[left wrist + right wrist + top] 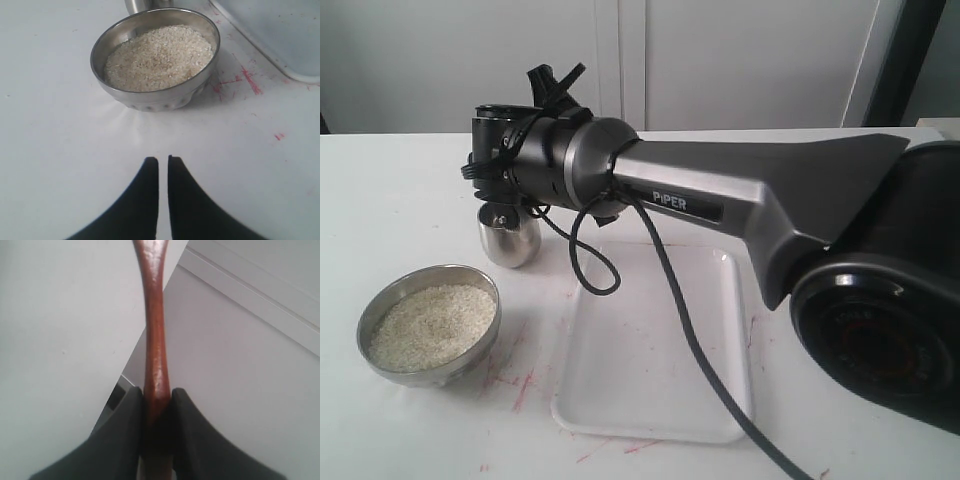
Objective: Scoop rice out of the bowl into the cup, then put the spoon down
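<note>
Hovering low over the white table (50,125), the left gripper (163,159) points at the wide, shallow bowl of dull grey metal (150,100), with bare tabletop between them. Its two black fingers (142,200) are drawn almost together, with only a thin slit between them, and they grip nothing. The bowl stands at the left of the exterior view and is filled close to the rim with off-white uncooked rice (430,325). Just behind it and a little to the right, the small rounded cup of shiny polished steel (510,240) stands upright, near the bowl but not touching it. Red scribble marks (525,385) stain the table between the bowl and a flat white rectangular tray (660,390) further right. The dark grey right arm (800,190) comes in from the right edge and reaches across the middle above the tray, with its wrist held over the cup. A black cable (690,340) loops from the wrist and trails down across the tray. In the right wrist view, the right gripper (157,392) has its black fingers clamped tight on the slim handle of the dark reddish-brown wooden spoon (155,315). The spoon is carried off the table, and its oval end lies outside the picture. White letters on the arm's forearm read "PIPER" (670,203).
</note>
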